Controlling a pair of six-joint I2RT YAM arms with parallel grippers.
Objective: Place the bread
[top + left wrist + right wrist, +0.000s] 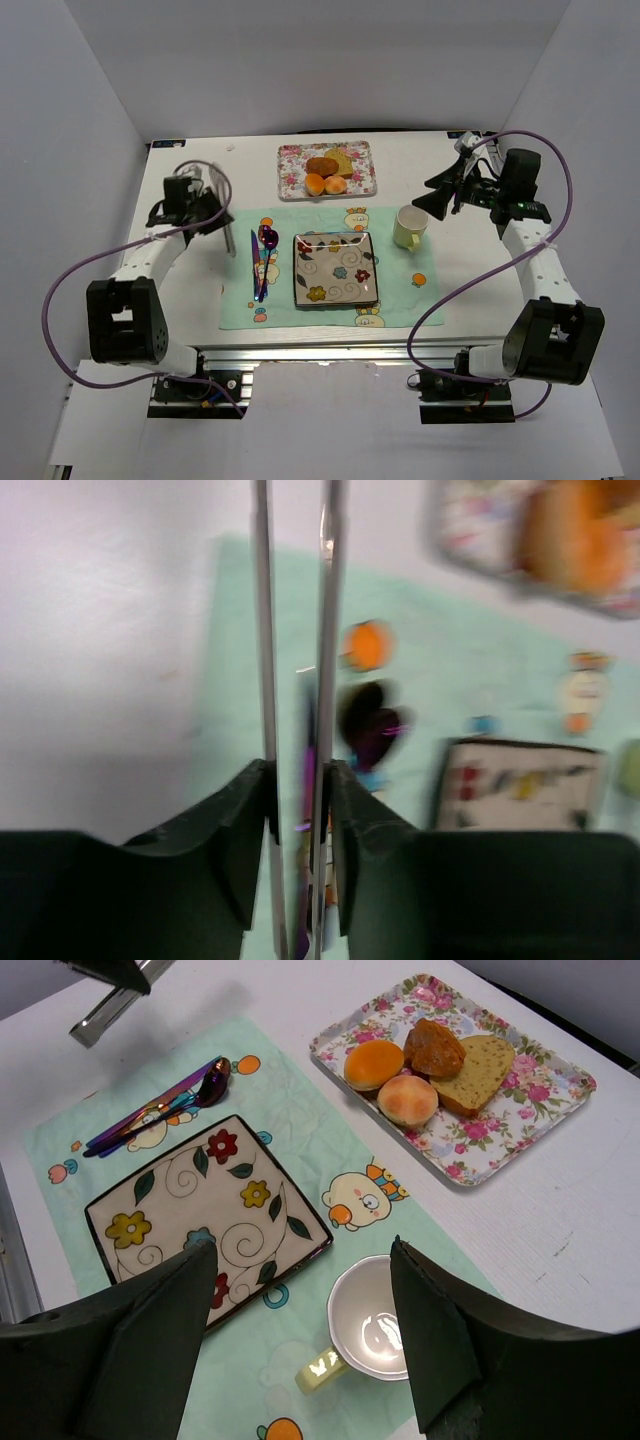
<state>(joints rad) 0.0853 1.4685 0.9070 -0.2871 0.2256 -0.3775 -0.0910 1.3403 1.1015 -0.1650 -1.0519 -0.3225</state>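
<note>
Your left pincer squeezes metal tongs almost closed, spoon just right of them, buns well ahead. Right pincer hangs wide open, empty, over the cup.

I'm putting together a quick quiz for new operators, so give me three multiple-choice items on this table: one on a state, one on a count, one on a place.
1. The square plate is: A bare; B holding a bun; C upside down.
2. Bread pieces on the floral tray: A two; B four; C six.
3. The orange buns lie: A on the plate; B beside the tray; C on the tray.
Key: 1 A, only its flower pattern shows; 2 B, two buns, a dark lump and a pale slice; 3 C, both sit inside its rim.
</note>
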